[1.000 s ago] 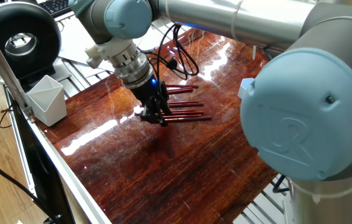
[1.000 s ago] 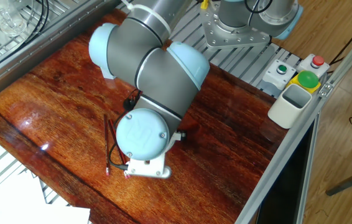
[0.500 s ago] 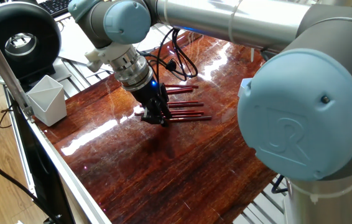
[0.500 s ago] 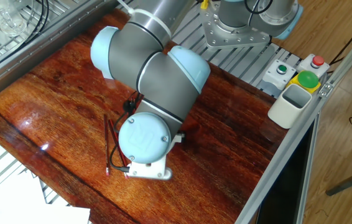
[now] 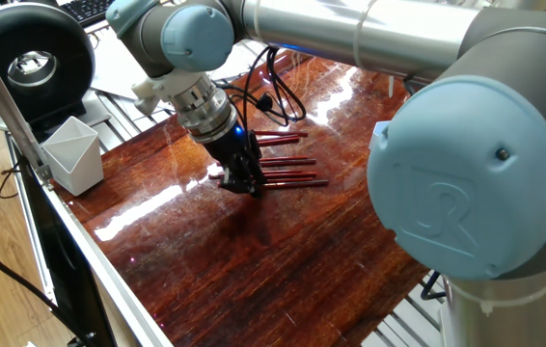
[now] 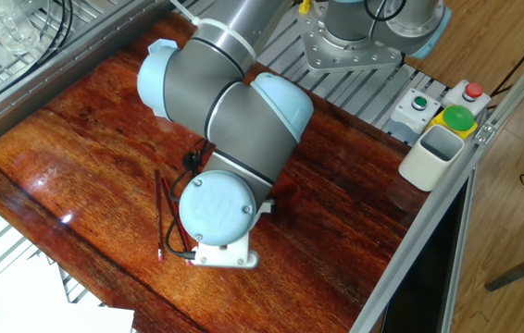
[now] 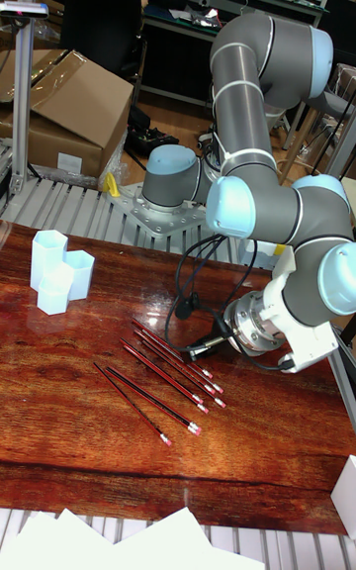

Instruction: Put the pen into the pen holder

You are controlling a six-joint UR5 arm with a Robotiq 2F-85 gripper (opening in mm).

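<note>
Glossy red-brown wooden table [image 7: 59, 431]. Black two-finger gripper [image 5: 241, 180] low over row of thin red pens [image 7: 173, 372]; jaw closing, grasp unclear. Light blue hexagonal-tube plastic pen holder [image 7: 55, 273] well apart. Risk: pens tightly packed, fingers may catch two or roll neighbours.

Glossy dark red wood surface [image 5: 254, 260]. Smooth light blue plastic holder [image 7: 54, 273]. Matt grey metal arm [image 6: 234, 102], blue plastic caps. Brown cardboard box [image 7: 69, 105].

pale angular cup [image 5: 71, 154] — table edge | cardboard box [image 7: 69, 115] — behind table
</note>
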